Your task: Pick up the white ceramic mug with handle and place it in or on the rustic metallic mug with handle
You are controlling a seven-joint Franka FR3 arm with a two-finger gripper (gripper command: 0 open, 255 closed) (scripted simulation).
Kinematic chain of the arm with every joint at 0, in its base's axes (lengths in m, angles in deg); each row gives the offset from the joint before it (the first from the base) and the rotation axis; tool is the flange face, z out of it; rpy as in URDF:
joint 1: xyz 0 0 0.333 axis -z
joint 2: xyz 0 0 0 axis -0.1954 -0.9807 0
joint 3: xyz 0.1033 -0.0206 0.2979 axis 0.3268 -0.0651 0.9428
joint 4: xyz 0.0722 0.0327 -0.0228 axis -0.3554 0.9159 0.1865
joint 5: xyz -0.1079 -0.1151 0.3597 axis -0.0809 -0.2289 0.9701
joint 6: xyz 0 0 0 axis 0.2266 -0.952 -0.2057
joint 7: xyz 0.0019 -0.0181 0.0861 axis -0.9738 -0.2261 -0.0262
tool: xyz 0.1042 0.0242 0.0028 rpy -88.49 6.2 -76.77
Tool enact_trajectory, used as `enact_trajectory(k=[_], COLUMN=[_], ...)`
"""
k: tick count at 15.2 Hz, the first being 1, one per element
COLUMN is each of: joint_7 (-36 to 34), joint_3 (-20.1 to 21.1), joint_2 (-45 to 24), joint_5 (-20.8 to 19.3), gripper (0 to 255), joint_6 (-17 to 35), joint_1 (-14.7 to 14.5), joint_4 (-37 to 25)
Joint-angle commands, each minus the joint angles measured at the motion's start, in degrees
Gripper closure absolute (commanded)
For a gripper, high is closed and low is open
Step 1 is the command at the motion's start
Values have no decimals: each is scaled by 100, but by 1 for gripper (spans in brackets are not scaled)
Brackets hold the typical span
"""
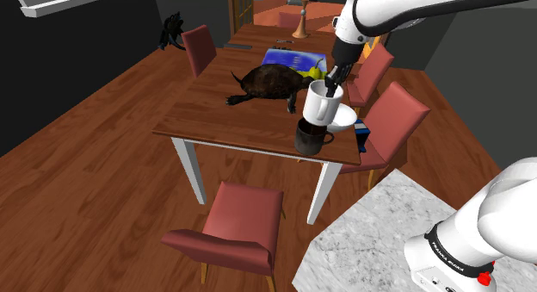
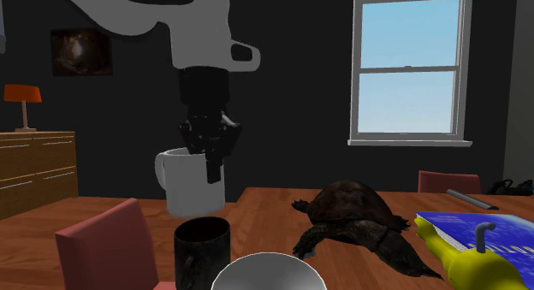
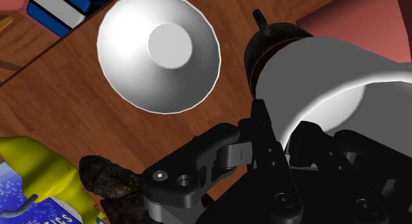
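White mug hangs upright from my gripper. The jaws pinch its wall at the rim, one finger inside and one outside, with the handle toward the second exterior view's left. My reading of the rim grip: it leaves the base free to seat on the target.

Position: the mug is off the wooden table, in the air just above the dark metallic mug, which stands upright near the table's edge. In the wrist view that mug's dark rim and handle peek out from behind the white one. I judge the alignment close, slightly off.

Next right is a white bowl, mouth up, just beside the target, so worth minding on the way down. Then a turtle, and a blue book with a yellow object against it.

Count: white mug 1, dark mug 1, bowl 1, turtle 1, book 1, red chairs 5 in the shoulder view
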Motion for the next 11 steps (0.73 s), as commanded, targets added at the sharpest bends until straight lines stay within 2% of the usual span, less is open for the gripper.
enact_trajectory(k=[1, 7, 11], joint_7=[18, 31, 31], joint_3=[-8, -6, -6], joint_2=[-36, -181, -181], joint_5=[0, 8, 8], gripper=[255, 255, 255], joint_6=[155, 663, 663], joint_1=[5, 3, 2], joint_4=[113, 476, 476])
